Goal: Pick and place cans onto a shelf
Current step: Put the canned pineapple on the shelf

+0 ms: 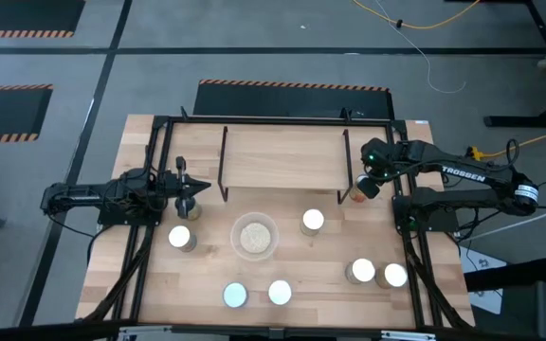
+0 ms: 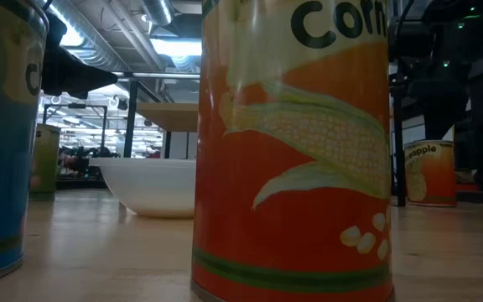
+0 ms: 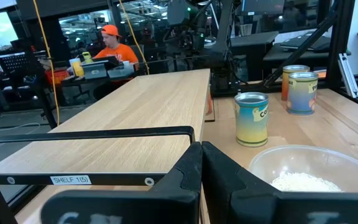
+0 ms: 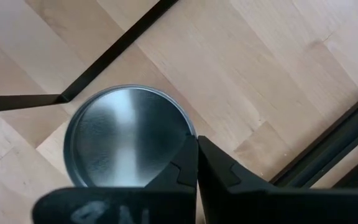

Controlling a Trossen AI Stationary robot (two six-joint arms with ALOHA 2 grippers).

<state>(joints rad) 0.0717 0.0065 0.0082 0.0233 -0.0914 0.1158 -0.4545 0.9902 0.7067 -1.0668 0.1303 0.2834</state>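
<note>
From my right wrist camera, the right gripper [image 4: 197, 163] has its jaws shut, empty, above a can [image 4: 127, 138] by the shelf [image 1: 282, 156] frame. I'd reopen, centre over the lid, then descend. Far left, the left gripper [image 1: 190, 188] waits closed.

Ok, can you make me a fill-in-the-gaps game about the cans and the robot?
1. The orange can has a picture of ___ on its label.
2. There are ___ cans on the shelf so far.
3. The left gripper and the right gripper both have their fingers ___.

Missing words: corn; no; shut.
</note>
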